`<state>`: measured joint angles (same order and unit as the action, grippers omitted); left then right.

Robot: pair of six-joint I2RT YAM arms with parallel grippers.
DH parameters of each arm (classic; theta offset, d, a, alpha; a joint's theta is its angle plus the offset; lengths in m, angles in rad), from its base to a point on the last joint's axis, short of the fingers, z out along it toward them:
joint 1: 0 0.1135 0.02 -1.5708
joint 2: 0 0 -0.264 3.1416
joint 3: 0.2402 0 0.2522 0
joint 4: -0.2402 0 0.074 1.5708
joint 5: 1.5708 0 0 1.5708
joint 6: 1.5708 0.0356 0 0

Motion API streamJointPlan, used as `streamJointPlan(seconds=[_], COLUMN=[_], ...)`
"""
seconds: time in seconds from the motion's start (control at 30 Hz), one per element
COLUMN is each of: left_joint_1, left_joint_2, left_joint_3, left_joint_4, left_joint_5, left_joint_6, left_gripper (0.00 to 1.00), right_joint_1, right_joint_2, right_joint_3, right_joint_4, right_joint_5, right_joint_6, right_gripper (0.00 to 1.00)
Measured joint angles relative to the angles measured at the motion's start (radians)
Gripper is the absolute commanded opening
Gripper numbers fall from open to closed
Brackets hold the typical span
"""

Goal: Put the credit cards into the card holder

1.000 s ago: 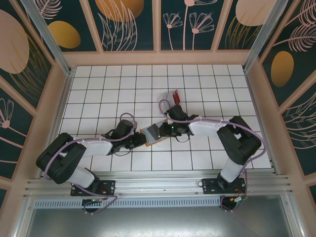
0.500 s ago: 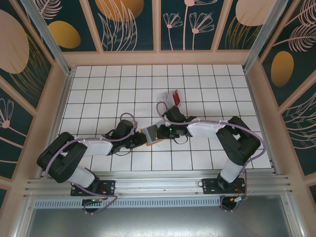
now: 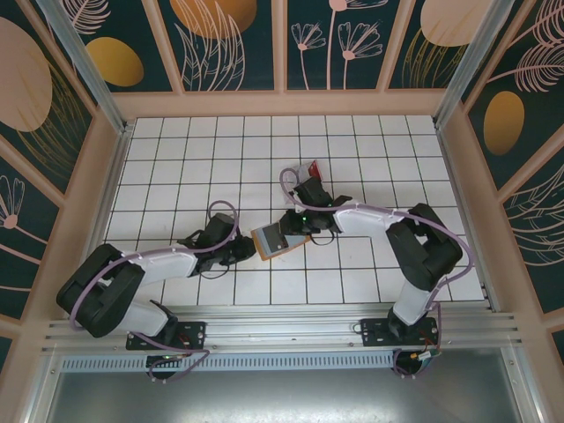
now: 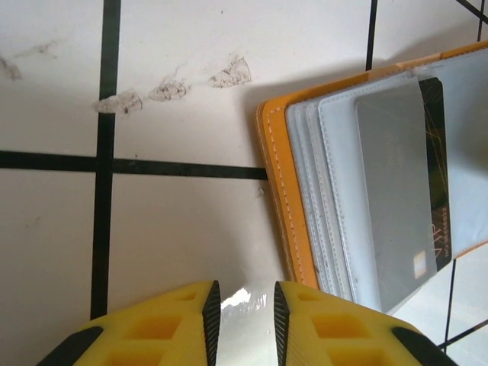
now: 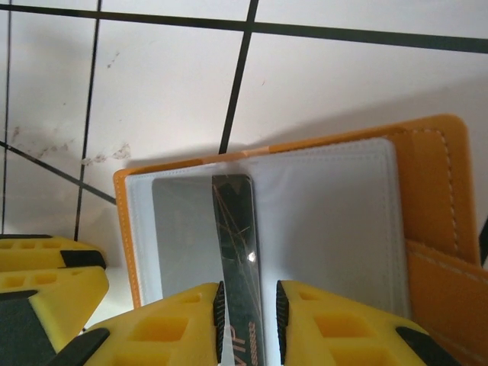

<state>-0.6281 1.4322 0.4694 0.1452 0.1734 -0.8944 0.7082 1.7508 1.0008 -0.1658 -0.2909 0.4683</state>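
The card holder [image 3: 267, 239] lies open on the tiles, orange with grey sleeves [image 4: 278, 198] [image 5: 427, 175]. A dark credit card [image 5: 235, 229] lies flat, mostly slid under a translucent sleeve, with one long strip left bare [image 4: 435, 152]. My right gripper [image 5: 250, 305] hovers over that strip, jaws a narrow gap apart [image 3: 295, 231]. My left gripper [image 4: 242, 305] sits just off the holder's left edge [image 3: 248, 252], jaws slightly apart over a glossy patch of tile. A red credit card [image 3: 311, 174] lies farther back.
The white tiled floor [image 3: 194, 167] is walled by wooden panels on three sides. The left gripper's yellow fingers [image 5: 46, 278] stand close to the holder's edge in the right wrist view. The red card rests on something pale and clear.
The right wrist has swung a little toward the back. The left arm's elbow has shifted to the left and lower. The card holder has stayed put.
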Motion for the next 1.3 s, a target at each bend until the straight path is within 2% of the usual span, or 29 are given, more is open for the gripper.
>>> streamJointPlan(seconds=[0.13,0.3,0.63,0.83,1.07,1.3], left_joint_1=[0.000,0.002,0.008,0.008,0.019,0.095], left_joint_2=[0.045,0.101,0.117,0.108,0.027,0.010], left_joint_3=[0.027,0.065,0.074,0.079,0.112,0.238], left_joint_4=[0.016,0.035,0.045,0.032,-0.094,-0.168], left_joint_5=[0.003,0.017,0.032,0.031,-0.030,-0.056], left_joint_6=[0.006,0.016,0.023,0.031,0.066,0.138], left_gripper=[0.21,0.19,0.19,0.23,0.29,0.30], right_joint_1=[0.001,0.024,0.063,0.063,0.032,-0.087], right_joint_2=[0.041,0.065,0.100,0.097,-0.033,-0.216], right_joint_3=[0.010,0.026,0.070,0.077,0.074,-0.032], right_joint_4=[0.001,0.002,-0.003,-0.019,-0.060,-0.055], right_joint_5=[-0.004,-0.006,0.006,0.023,0.047,0.059], right_joint_6=[0.000,0.000,0.000,-0.011,-0.023,-0.025], right_gripper=[0.28,0.28,0.28,0.28,0.29,0.29])
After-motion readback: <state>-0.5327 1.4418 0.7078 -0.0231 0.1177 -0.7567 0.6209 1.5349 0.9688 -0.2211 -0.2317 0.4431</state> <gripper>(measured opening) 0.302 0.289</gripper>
